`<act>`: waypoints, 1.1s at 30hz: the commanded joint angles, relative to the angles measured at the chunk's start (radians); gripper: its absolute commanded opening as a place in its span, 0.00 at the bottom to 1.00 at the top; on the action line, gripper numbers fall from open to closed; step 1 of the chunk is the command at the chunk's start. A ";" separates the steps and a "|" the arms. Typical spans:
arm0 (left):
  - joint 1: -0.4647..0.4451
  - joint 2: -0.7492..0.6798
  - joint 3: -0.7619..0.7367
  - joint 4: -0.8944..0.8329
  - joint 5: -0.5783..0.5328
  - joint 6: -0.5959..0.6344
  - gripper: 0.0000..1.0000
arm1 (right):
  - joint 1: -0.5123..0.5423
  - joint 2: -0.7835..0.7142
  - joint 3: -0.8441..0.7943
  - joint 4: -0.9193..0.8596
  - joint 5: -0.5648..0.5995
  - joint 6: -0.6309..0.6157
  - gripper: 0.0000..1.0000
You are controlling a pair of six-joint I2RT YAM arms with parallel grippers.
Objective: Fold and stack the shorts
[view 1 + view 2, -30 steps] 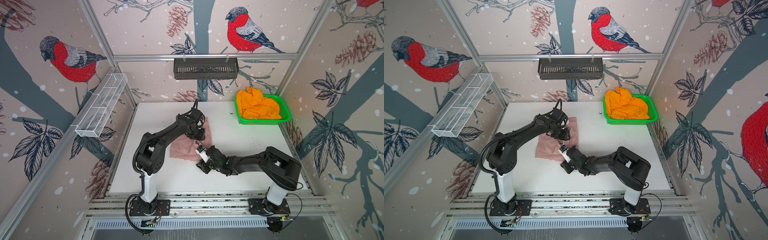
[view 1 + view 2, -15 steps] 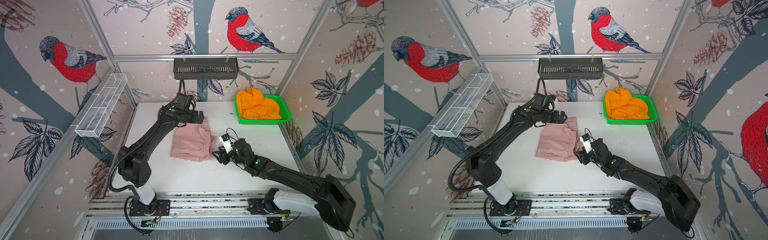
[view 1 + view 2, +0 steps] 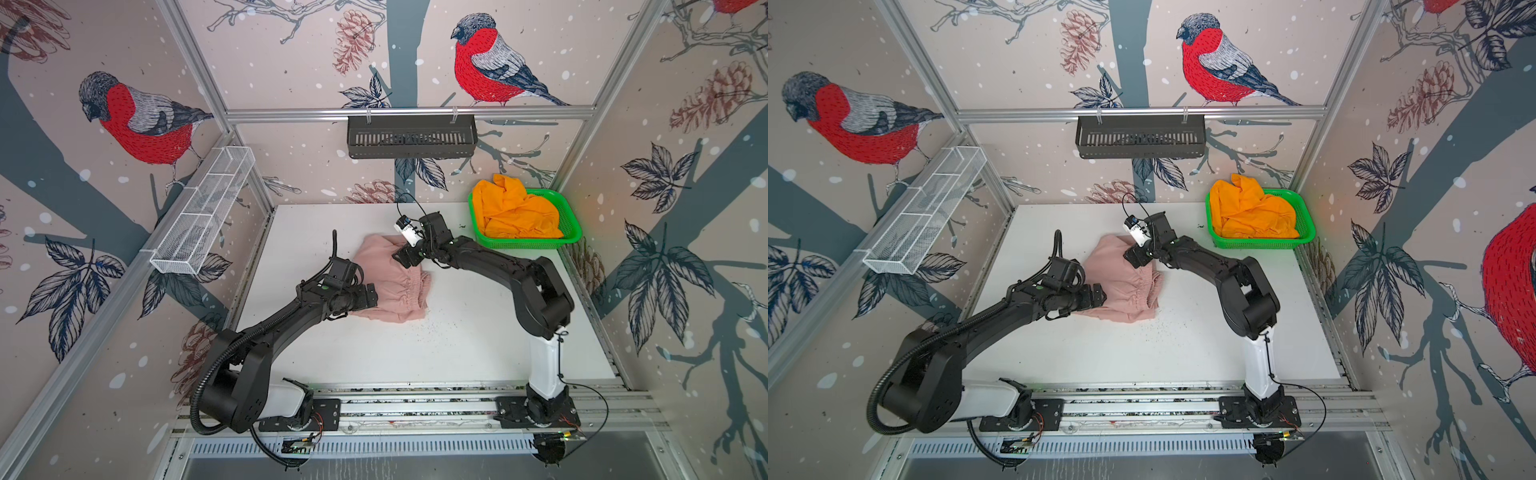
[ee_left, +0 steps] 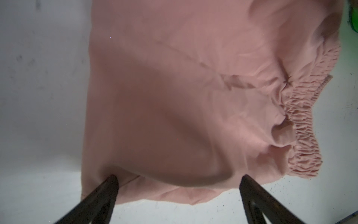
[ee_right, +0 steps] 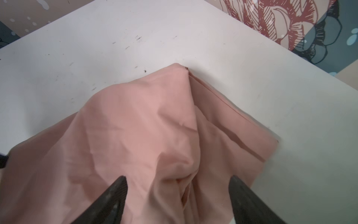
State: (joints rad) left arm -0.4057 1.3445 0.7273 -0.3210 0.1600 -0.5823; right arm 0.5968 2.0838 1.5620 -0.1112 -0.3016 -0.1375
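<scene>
Since half a second ago both arms are found repositioned. The left end effector is drawn back from the far edge of the pale dusty pink cloth shorts to their near-left edge. The right end effector is carried from the waistband side up to the far-right part of the cloth.

Pink pair: noted lying folded on the white tabletop, left of centre, with the gathered waistband turned toward the right arm's side. Long axis is judged to run roughly far-to-near, though the outline is rumpled.

Left end effector: jaws are seen wide apart in the left wrist view, straddling the near edge of the cloth; nothing is gripped.

Right end effector: jaws are likewise spread in the right wrist view. A raised ridge of cloth lies between them, not pinched as far as can be told.

Bright orange cloth shorts: heaped unfolded in the green plastic mesh basket at the far-right corner. They lie well apart from the left end effector and near the right one, beyond it toward the far right. The right arm is judged the nearer for fetching them. Stacking is not yet begun.
</scene>
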 commanded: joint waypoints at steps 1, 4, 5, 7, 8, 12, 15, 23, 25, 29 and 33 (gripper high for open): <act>0.002 -0.038 -0.093 0.207 0.107 -0.064 0.98 | -0.026 0.097 0.102 -0.078 -0.093 -0.076 0.83; 0.002 -0.037 -0.146 0.269 0.136 -0.075 0.98 | -0.052 0.175 0.158 -0.076 -0.132 -0.062 0.79; 0.002 -0.025 -0.143 0.262 0.120 -0.065 0.98 | -0.060 0.184 0.156 -0.066 -0.146 -0.050 0.77; 0.002 0.004 -0.132 0.254 0.088 -0.045 0.98 | -0.076 0.175 0.110 -0.023 -0.180 -0.017 0.69; 0.002 0.028 -0.122 0.254 0.074 -0.034 0.98 | -0.082 0.155 0.067 0.015 -0.192 0.006 0.64; 0.006 0.121 -0.048 0.204 0.013 0.026 0.98 | -0.098 0.040 -0.156 0.156 -0.193 0.093 0.47; 0.011 0.174 0.008 0.185 -0.039 0.079 0.98 | -0.107 -0.097 -0.393 0.310 -0.176 0.205 0.39; 0.027 0.338 0.261 0.106 -0.095 0.248 0.98 | 0.091 -0.607 -0.924 0.423 0.224 0.493 0.63; 0.028 0.346 0.330 0.053 -0.102 0.270 0.98 | 0.088 -0.701 -0.934 0.311 0.255 0.527 0.68; 0.033 0.292 0.377 -0.039 -0.083 0.268 0.98 | 0.040 -0.825 -0.916 0.119 0.260 0.534 0.71; 0.033 0.207 0.306 -0.065 0.018 0.210 0.98 | 0.006 -0.826 -0.864 -0.012 0.137 0.543 0.71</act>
State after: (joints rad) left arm -0.3748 1.5890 1.0710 -0.3157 0.0994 -0.3412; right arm 0.6090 1.2636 0.6716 0.0216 -0.1051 0.3721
